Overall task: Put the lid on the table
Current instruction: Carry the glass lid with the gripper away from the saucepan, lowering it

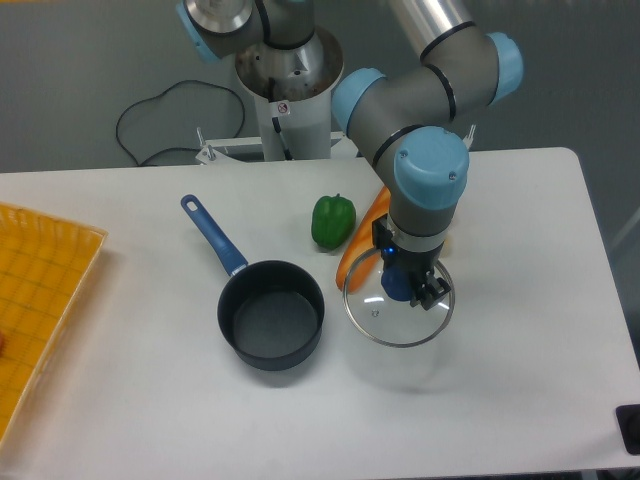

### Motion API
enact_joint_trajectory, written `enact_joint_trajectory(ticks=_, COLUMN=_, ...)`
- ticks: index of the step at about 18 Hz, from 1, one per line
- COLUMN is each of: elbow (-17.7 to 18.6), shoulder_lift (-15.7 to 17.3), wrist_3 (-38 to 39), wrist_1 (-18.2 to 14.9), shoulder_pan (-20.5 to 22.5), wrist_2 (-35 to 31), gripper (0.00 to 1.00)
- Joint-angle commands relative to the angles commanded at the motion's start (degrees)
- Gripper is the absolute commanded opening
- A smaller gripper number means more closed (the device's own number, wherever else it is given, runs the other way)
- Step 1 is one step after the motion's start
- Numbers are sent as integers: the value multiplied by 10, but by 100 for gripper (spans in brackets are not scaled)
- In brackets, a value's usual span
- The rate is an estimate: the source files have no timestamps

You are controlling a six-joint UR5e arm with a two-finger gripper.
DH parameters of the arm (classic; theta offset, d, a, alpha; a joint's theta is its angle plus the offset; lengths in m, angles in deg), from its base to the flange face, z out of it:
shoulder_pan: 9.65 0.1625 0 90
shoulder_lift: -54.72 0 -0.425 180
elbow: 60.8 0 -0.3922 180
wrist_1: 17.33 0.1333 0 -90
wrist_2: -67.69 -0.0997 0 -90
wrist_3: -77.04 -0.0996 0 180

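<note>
The jaws (402, 283) pinched the lid (398, 303) by its mostly hidden knob; beyond them, a carrot (362, 240) lay half-hidden.

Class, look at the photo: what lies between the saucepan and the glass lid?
Nothing: in the camera view only a bare strip of white table separates the saucepan from the lid, which the gripper holds.

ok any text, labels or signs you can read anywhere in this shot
No readable words or numbers anywhere.
Robot base: a small round red-and-white sticker, too small to read.
Pan, lid, pepper, tray: no markings visible.
</note>
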Motion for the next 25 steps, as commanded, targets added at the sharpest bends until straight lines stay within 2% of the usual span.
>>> enact_joint_trajectory(ticks=9, elbow=-1, shoulder_lift=-9, wrist_3=-6, wrist_1=2, shoulder_pan=5, wrist_2=0, gripper=39)
enact_joint_trajectory(ticks=19, elbow=-27, shoulder_lift=-60, wrist_3=-5, wrist_1=3, shoulder_pan=13, wrist_2=6, gripper=39)
enact_joint_trajectory(ticks=25, elbow=-39, shoulder_lift=-90, wrist_3=-5, wrist_1=36, shoulder_pan=14, wrist_2=5, gripper=39)
